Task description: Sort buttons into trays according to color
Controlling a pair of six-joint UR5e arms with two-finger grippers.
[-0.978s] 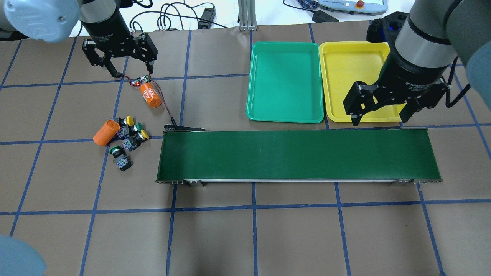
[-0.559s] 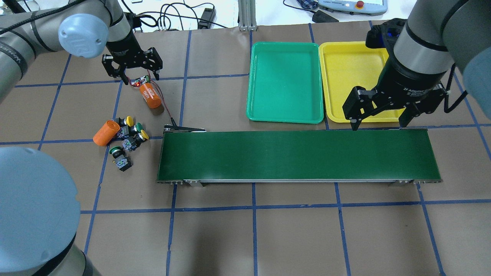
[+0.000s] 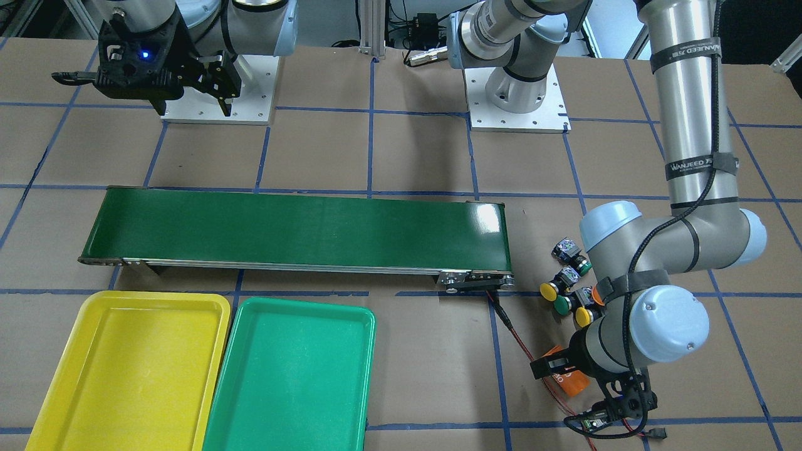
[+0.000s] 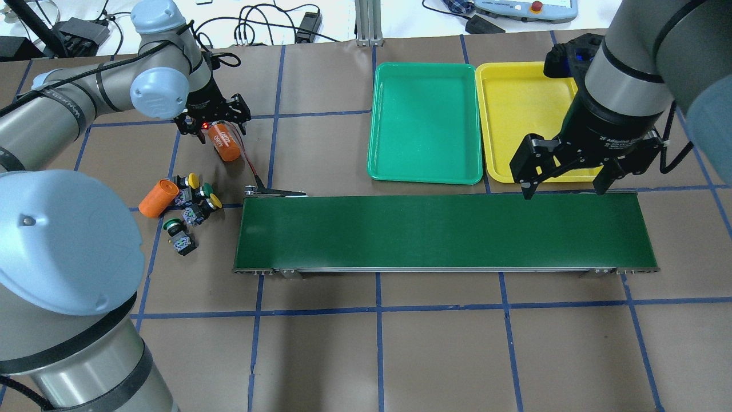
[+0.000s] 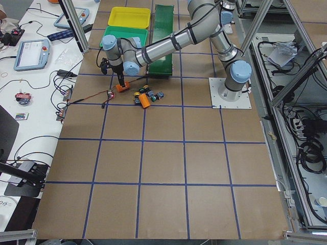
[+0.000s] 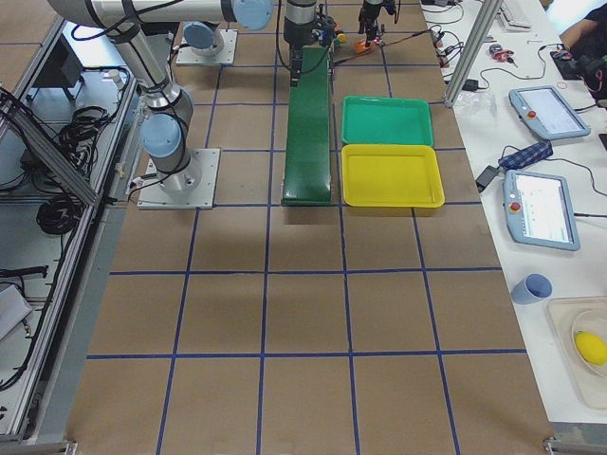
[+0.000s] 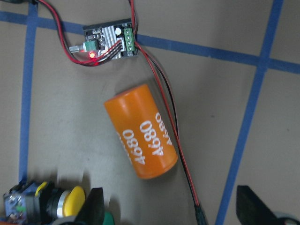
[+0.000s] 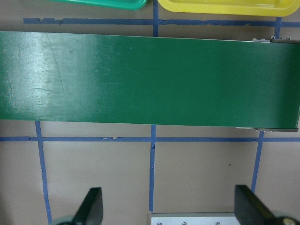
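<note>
Since ~1 s ago yr L gripper (image 4: 215, 126) dropped low, spread wide, over the orange cyl. (image 4: 224, 143) off the wired end of the belt (image 4: 440, 232), not the buttons (image 4: 191, 205) beside that end; R gripper (image 4: 563, 187), spread too, stayed over belt's other end; green tray (image 4: 426, 120) & yellow tray (image 4: 526, 109) beyond belt hold nothing, so sorting not begun.

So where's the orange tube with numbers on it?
The orange cylinder lies on the overhead view's left, under the left gripper, beside a small black circuit board.

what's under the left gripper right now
An orange cylinder marked 4680 lies on the table below the open left gripper, beside a small wired circuit board. From overhead the gripper covers part of that board.
</note>
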